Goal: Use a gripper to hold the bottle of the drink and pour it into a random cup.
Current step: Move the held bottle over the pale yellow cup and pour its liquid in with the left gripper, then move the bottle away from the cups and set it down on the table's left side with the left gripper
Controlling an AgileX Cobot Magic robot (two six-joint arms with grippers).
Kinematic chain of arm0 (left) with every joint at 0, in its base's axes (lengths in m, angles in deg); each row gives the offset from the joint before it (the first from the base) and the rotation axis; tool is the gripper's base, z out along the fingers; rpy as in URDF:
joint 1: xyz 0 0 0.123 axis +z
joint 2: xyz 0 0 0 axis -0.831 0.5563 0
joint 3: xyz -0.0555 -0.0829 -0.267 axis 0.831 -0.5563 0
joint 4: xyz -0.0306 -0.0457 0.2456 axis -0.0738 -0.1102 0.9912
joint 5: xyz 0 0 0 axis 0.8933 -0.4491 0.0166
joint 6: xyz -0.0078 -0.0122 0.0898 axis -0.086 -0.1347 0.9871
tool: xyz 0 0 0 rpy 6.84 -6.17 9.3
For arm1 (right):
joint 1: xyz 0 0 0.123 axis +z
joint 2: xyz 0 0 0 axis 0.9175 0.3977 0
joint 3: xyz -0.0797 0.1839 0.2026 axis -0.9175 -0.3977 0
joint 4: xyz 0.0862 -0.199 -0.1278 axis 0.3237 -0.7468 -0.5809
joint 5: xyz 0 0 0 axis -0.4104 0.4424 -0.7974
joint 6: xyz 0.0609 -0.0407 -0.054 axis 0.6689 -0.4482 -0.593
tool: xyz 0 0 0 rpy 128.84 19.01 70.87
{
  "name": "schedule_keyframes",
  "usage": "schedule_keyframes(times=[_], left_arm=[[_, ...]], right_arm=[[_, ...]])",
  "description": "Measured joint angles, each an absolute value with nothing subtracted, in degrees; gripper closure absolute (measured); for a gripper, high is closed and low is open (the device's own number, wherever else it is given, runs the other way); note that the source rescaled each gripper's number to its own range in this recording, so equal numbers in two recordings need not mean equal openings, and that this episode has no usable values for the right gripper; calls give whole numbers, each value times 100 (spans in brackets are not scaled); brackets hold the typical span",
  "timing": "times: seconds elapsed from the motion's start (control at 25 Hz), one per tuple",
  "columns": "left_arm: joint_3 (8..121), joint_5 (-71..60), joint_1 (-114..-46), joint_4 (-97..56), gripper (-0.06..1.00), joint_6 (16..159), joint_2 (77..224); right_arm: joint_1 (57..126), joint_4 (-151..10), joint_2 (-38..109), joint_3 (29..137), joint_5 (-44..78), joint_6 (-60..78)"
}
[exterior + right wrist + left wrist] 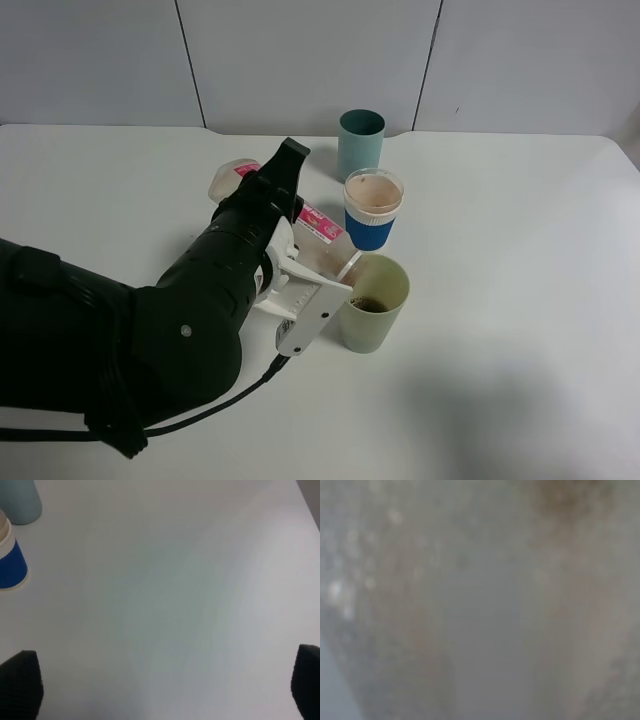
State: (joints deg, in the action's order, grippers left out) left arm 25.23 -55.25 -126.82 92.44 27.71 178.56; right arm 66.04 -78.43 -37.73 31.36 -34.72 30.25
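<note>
I am watching the left arm's black fingers (312,305) pinching the small translucent plastic bottle (322,228), the one with the white label and pink marks, right beside the pale yellowish-green tapered plastic cup (385,325). The bottle is lying steeply tilted. Its tan-rimmed mouth is hanging over the green cup's rim on the side facing the bulky black arm (150,330), and its base is pointing up and away from the cup. A patch of dark brown liquid (371,303) is sitting in the bottom of the green cup.

The green cup is standing upright on the white counter (520,300). A blue-and-white paper cup (372,212) is standing just behind it, close to the bottle's neck. A teal plastic cup (360,142) is standing farther behind the green cup, past the paper one.

The left wrist camera is giving me only a pale, blurred surface filling the view, so I cannot tell anything from it. On the right wrist camera, the right arm's black fingers (20,687) are standing spread wide with nothing between them, hovering over bare counter. The two cups from behind the green cup are showing at one edge of that view.
</note>
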Motion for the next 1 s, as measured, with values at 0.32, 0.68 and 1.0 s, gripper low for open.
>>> schedule_keyframes(times=[0.32, 0.68, 1.0], left_arm=[[2523, -5525, -12682, 9244, 89, 2554, 17856], [2810, -5388, -12682, 9239, 89, 1717, 17856], [2837, -5276, -12682, 9239, 89, 682, 17834]], right_arm=[[6604, -7843, -3773, 3136, -3472, 3025], [6604, -7843, -3773, 3136, -3472, 3025], [6604, -7843, -3773, 3136, -3472, 3025]])
